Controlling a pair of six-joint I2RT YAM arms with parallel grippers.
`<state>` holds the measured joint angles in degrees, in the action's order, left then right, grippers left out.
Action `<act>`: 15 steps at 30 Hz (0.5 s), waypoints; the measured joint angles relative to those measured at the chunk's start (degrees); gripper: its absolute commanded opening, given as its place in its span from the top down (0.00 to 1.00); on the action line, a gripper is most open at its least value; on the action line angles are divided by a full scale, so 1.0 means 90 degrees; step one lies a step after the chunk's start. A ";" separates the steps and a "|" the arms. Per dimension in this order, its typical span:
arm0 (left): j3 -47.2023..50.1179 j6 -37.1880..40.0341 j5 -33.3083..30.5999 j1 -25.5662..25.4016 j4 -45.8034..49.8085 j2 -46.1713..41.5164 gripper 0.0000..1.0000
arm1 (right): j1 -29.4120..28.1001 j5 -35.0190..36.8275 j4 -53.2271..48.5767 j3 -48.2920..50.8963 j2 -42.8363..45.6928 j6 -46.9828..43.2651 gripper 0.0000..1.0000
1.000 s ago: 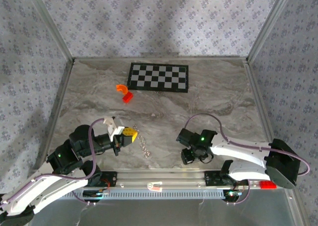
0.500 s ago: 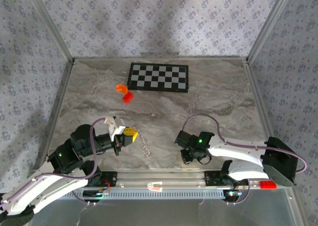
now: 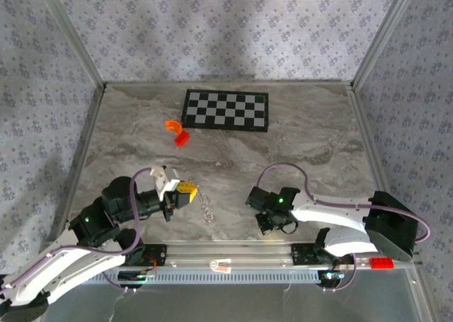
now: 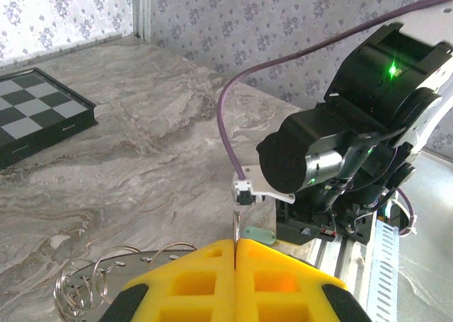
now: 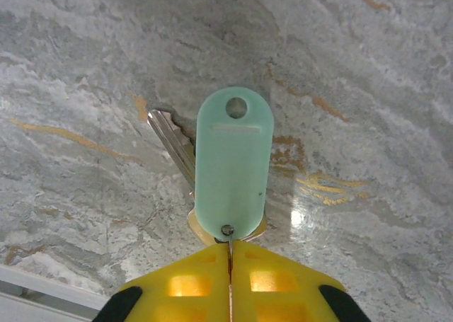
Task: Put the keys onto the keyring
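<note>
Marble tabletop (image 3: 318, 138), five o'clock: the right gripper (image 5: 230, 265) pinches the keys (image 5: 230, 159) by their lower end, so lift gently and steer them toward the keyring (image 3: 205, 207) at nine o'clock, clamped in the left gripper (image 4: 235, 262).

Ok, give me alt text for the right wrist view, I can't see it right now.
The yellow right gripper, shut, pinches the near end of the keys: a pale teal-green tag with a hole at its far end, and a silver key blade poking out from under it on the picture's left. The grey marbled table lies behind.
</note>
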<state>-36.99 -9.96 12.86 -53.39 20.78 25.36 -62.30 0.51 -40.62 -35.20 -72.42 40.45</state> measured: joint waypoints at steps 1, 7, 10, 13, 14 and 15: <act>0.0000 0.0000 0.0000 0.0000 0.0000 0.0029 1.00 | 0.0000 -0.0005 -0.0036 -0.0017 -0.0002 0.0005 0.97; 0.0002 0.0000 0.0002 0.0000 -0.0005 -0.0039 1.00 | 0.0063 -0.0158 -0.0495 -0.0597 -0.0486 -0.0182 1.00; 0.0002 -0.0002 0.0002 0.0000 -0.0002 -0.0063 1.00 | 0.0160 -0.0248 -0.0629 -0.1052 -0.0874 -0.0442 1.00; 0.0002 -0.0002 0.0002 0.0000 0.0000 -0.0073 1.00 | 0.0265 -0.0367 -0.0629 -0.1367 -0.1168 -0.0682 1.00; 0.0002 -0.0002 0.0000 0.0000 0.0000 -0.0097 1.00 | 0.0299 -0.0398 -0.0631 -0.1445 -0.1256 -0.0765 1.00; 0.0002 -0.0002 0.0000 0.0000 0.0000 -0.0126 1.00 | 0.0335 -0.0442 -0.0631 -0.1518 -0.1355 -0.0862 1.00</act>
<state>-36.97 -9.98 12.86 -53.39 20.78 24.23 -59.29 -3.46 -46.30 -48.86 -84.62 32.69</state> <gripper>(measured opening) 0.047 0.052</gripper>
